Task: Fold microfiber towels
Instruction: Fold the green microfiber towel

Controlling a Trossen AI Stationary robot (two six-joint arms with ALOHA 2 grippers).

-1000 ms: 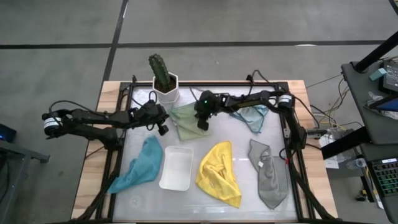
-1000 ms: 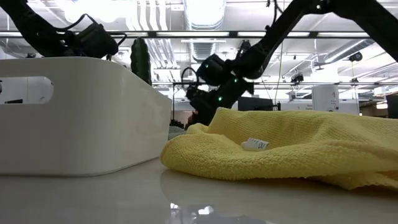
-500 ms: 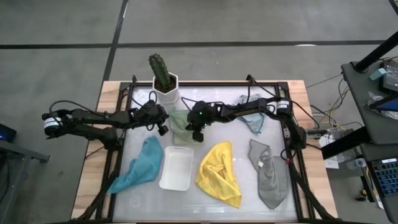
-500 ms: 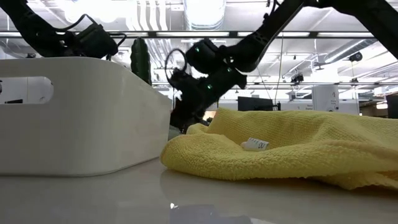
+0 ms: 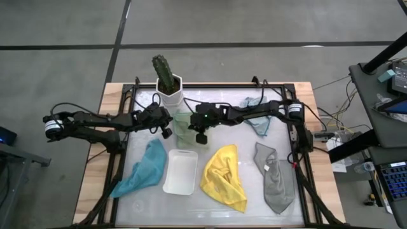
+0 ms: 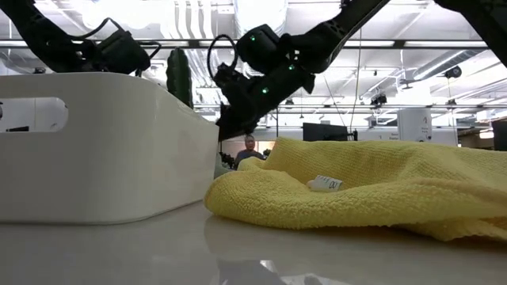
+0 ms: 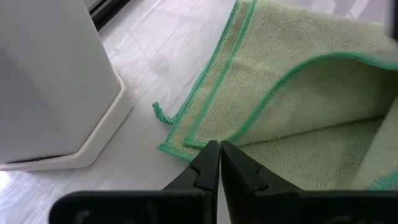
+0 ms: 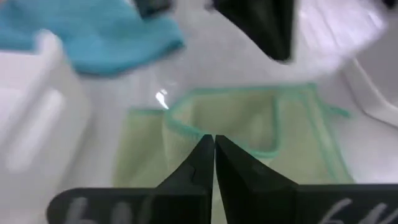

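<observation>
The pale green microfiber towel (image 5: 182, 124) sits at the far middle of the table, just right of the white hexagonal cactus pot (image 5: 170, 95). Right gripper (image 5: 198, 136) has its jaws pinched on the towel's edge, mid-fold; left gripper (image 5: 166, 131) is closed near the left corner, above the table. I'd line up the edges before letting go. Count: five towels, one white rectangular plastic tray (image 5: 180, 172)
</observation>
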